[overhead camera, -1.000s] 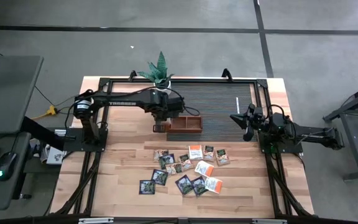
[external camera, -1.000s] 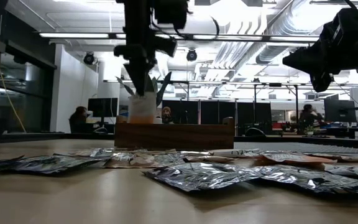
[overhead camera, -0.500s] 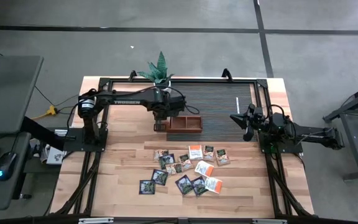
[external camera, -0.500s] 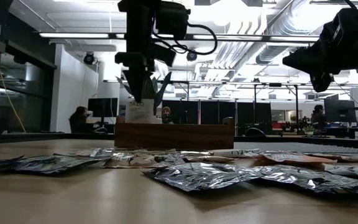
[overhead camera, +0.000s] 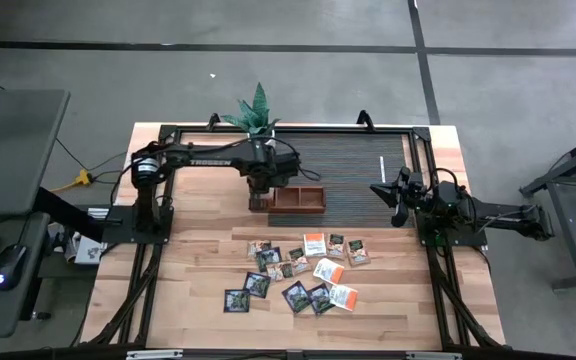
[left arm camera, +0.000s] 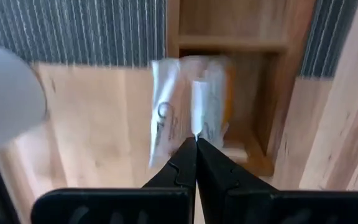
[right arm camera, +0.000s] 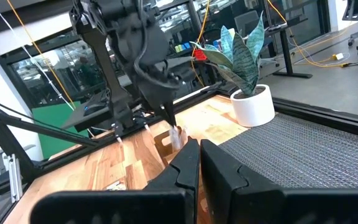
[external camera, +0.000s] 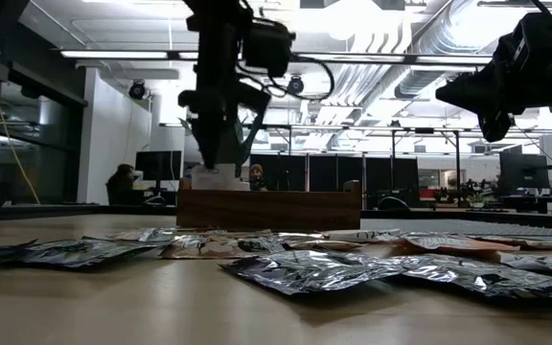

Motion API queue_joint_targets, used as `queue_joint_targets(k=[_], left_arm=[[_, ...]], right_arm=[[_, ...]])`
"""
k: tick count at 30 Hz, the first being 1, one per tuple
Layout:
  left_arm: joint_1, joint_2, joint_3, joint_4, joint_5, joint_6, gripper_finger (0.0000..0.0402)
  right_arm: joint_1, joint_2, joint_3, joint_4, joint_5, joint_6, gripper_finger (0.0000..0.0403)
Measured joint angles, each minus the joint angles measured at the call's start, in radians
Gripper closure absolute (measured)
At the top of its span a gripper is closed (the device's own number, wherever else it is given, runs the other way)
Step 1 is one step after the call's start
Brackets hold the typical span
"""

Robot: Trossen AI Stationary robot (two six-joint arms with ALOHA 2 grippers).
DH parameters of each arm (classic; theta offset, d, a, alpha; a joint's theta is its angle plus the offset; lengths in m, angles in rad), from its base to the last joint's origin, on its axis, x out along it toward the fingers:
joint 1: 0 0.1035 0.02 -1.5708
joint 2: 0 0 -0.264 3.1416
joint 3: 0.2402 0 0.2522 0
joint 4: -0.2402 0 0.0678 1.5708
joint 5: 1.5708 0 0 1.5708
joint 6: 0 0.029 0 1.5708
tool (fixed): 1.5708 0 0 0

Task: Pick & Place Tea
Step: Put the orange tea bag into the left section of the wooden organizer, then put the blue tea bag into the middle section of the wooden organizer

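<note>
My left gripper (overhead camera: pixel 259 196) hangs over the left end of the brown wooden tray (overhead camera: pixel 298 200), shut on a white-and-orange tea sachet (left arm camera: pixel 188 106). In the low view the sachet (external camera: pixel 217 178) dips behind the tray's near wall (external camera: pixel 271 209). Several more tea sachets (overhead camera: pixel 298 272), dark ones and white-and-orange ones, lie flat on the wooden table nearer the front. My right gripper (overhead camera: pixel 394 196) waits shut and level at the table's right, holding nothing. My left gripper pinches the sachet's top edge (left arm camera: pixel 196 132) between its two fingertips. The fingers come from above and point nearly straight down. The sachet hangs upright below them over the tray's left compartment; whether its lower end touches the tray floor I cannot tell.
A potted plant (overhead camera: pixel 256 118) stands at the far edge behind the tray. A dark ribbed mat (overhead camera: pixel 358 165) covers the far right part of the table inside a black frame (overhead camera: pixel 413 135). Bare wood lies left of the loose sachets. People sit in the room beyond.
My left gripper has sunk toward the tray's left end with the sachet still in its shut fingers. The sachet hung mostly above the tray's wall a second ago; now its lower part is hidden behind that wall.
</note>
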Motion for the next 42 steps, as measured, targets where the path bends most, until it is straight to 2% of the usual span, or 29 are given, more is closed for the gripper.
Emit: queue_joint_targets(k=[16, 19, 29, 35, 42], left_arm=[[0.000, -0.005, 0.004, 0.012, 0.006, 0.044, 0.0398], [0.000, -0.005, 0.004, 0.012, 0.022, 0.049, 0.0379], [0.000, -0.005, 0.004, 0.015, 0.022, 0.023, 0.0267], [-0.016, -0.005, 0.010, 0.013, -0.017, -0.018, 0.0255], [-0.079, -0.005, 0.108, 0.010, -0.015, -0.060, 0.0255]], right_arm=[[0.000, 0.000, 0.000, 0.000, 0.000, 0.000, 0.0391], [0.000, 0.000, 0.000, 0.000, 0.000, 0.000, 0.0391], [0.000, 0.000, 0.000, 0.000, 0.000, 0.000, 0.0391], [0.000, 0.000, 0.000, 0.000, 0.000, 0.000, 0.0391], [0.000, 0.000, 0.000, 0.000, 0.000, 0.000, 0.0391]])
